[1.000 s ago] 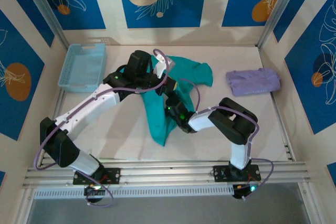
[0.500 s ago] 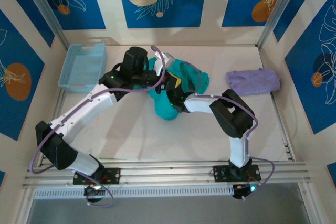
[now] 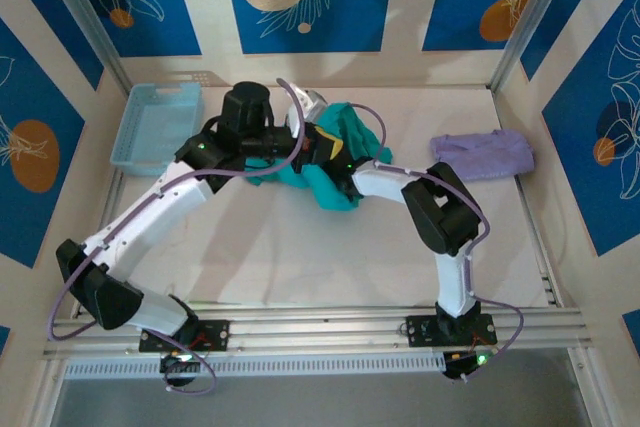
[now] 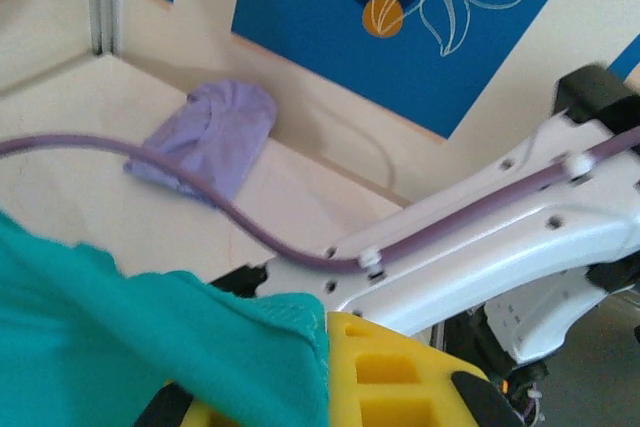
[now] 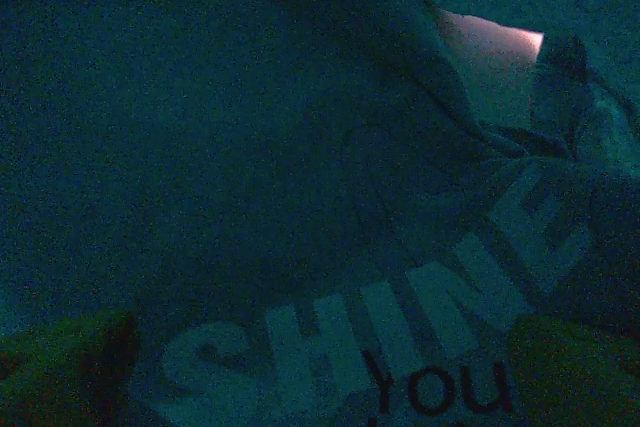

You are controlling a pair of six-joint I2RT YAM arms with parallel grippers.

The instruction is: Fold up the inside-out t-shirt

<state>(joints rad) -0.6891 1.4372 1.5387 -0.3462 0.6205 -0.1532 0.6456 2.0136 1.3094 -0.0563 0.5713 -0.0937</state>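
On the pale desk (image 3: 300, 257), the inside-out t-shirt (image 3: 335, 190) lay bunched at the centre rear. You saw the left claw (image 4: 300, 397) clamped on its cloth and the right claw (image 5: 315, 367) spread wide over its print (image 5: 400, 327).

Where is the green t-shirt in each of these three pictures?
Top external: t-shirt bunched just above centre.
Left wrist: teal cloth, bottom left.
Right wrist: dark close-up, SHINE print along the bottom.
Shared landmark: lavender garment, top external right, left wrist upper left.
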